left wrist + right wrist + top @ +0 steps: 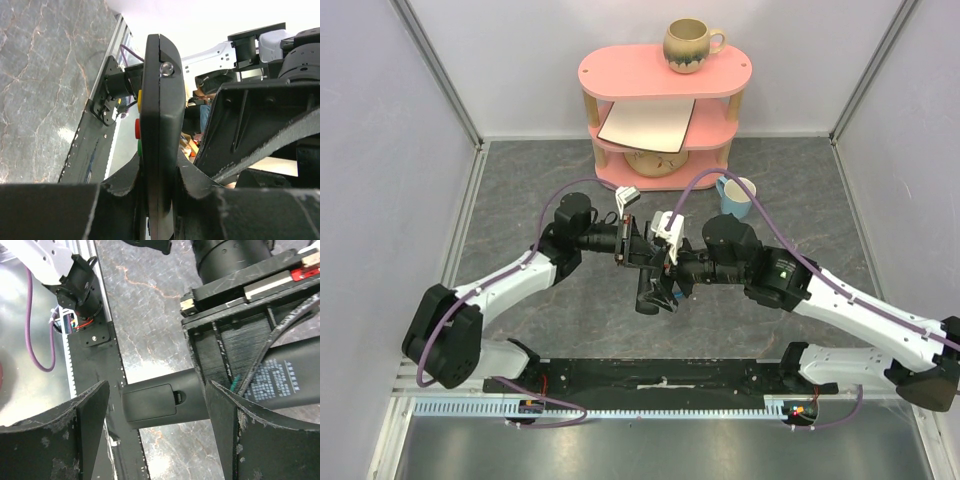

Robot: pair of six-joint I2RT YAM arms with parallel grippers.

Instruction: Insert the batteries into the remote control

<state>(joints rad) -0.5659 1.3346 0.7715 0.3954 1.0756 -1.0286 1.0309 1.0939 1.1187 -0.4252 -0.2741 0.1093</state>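
Grey marbled tabletop [520,190] beneath the fingers [60,435]. Pale lilac wall panels [380,150] either side and beyond them. Well past the fingers, against the back wall: pink three-tier shelf [620,72] bearing brown mug [688,45], white board [648,125] and bowl [658,162]; blue cup [735,197] just beside it.

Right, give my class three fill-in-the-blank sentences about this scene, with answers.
1. The left fingers are clamped on the ___.
2. The right fingers stand ___, one either side of its battery cover.
3. The mug sits on top of the ___ shelf.
Answers: remote control; open; pink.
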